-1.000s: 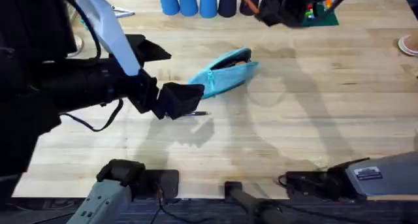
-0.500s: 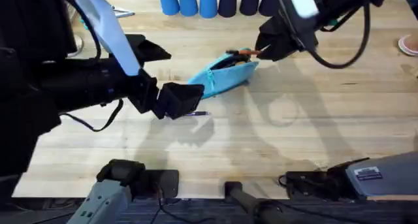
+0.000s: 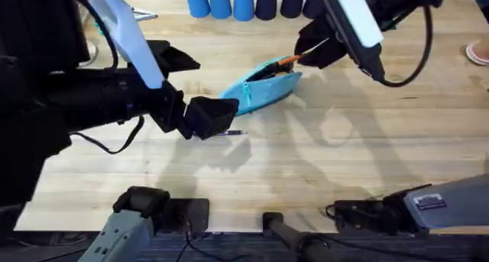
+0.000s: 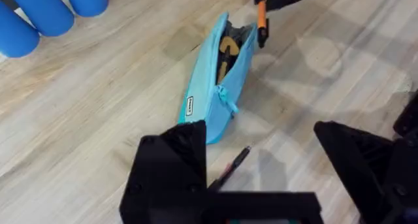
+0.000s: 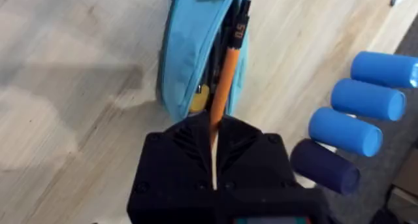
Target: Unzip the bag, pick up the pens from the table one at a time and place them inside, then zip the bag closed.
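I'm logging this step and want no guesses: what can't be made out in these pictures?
- Dark pen: left wrist view, one end hidden behind the left gripper's finger.
- Bag contents: right wrist view, blocked by the orange pen.
- Bag's near end: overhead view, covered by the left gripper.

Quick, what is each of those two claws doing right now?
Left gripper: open, holding nothing, near the bag's end.
Right gripper: shut on the orange pen, over the open bag.
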Tool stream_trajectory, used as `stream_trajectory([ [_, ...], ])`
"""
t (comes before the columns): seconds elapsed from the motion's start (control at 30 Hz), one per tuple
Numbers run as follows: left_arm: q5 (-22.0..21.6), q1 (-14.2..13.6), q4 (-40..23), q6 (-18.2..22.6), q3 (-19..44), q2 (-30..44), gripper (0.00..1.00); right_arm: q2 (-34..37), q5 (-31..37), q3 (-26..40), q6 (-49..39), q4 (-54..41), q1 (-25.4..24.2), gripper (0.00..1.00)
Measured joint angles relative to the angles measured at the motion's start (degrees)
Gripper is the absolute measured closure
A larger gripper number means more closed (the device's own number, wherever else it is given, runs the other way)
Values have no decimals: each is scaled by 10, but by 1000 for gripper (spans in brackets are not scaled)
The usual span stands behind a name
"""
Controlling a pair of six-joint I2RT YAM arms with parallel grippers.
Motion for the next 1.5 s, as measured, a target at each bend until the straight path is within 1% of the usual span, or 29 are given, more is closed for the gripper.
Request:
stream_trajectory([
  [0.2, 0, 0, 0, 0, 0, 0, 5, 41, -5, 1, 0, 7, 14, 970],
  [0.43, 0, 0, 0, 0, 0, 0, 6, 62, -6, 1, 19, 36, 29, 970],
  [0.93, 0, 0, 0, 0, 0, 0, 5, 122, -6, 1, 33, 53, 33, 970],
  [1.1, 0, 0, 0, 0, 0, 0, 5, 142, -6, 1, 35, 62, 41, 970],
  [1.5, 0, 0, 0, 0, 0, 0, 5, 153, -6, 2, 48, 73, 50, 970],
])
